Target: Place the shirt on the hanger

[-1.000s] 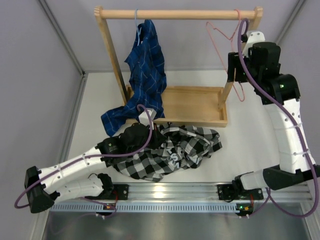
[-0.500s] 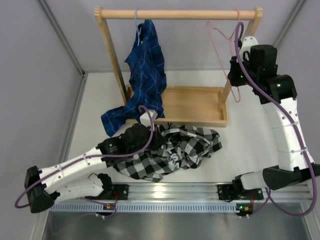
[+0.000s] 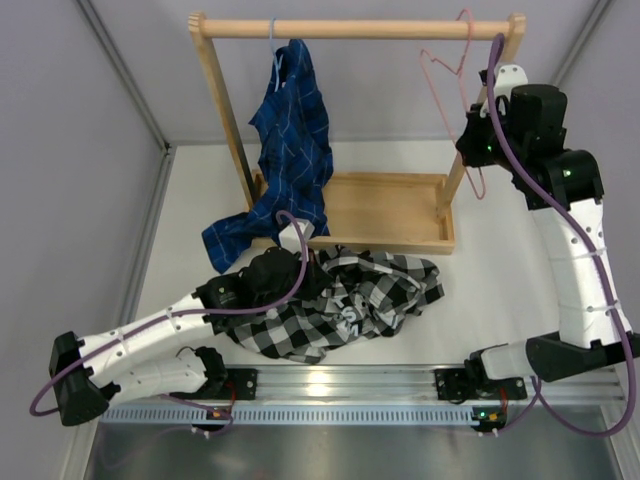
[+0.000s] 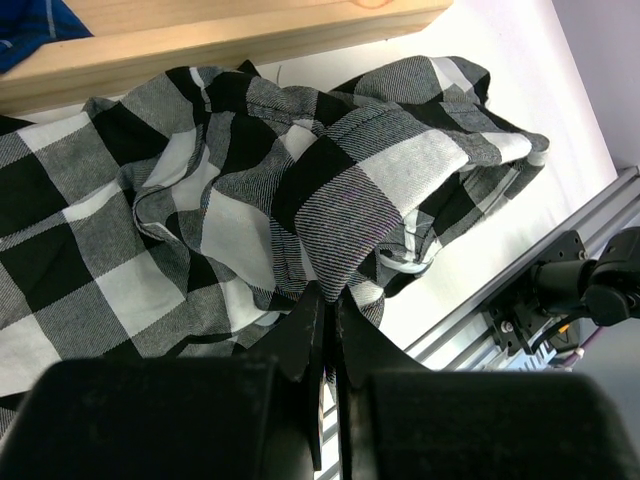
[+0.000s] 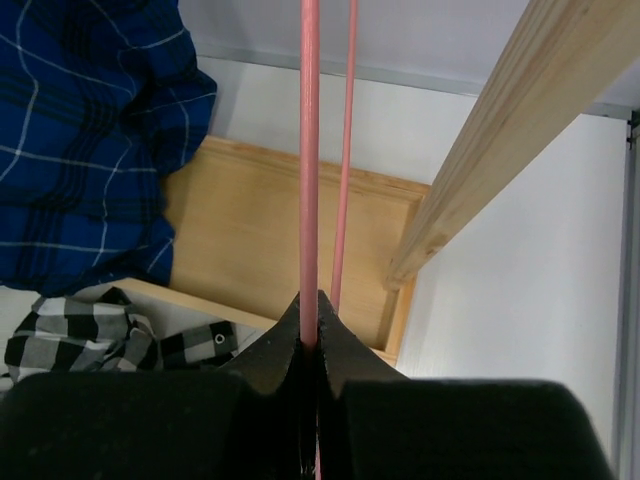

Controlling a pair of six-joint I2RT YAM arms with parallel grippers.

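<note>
Hanger pinched in right hand up by rail, shirt heaped on counter with fold nipped by left hand; threading into shirt all left to do.

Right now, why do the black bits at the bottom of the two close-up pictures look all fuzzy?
Left wrist view: the left hand sits too near the lens, so it blurs, while the shirt is sharp. Right wrist view: the right hand is a soft dark shape too, gripping the hanger.
</note>
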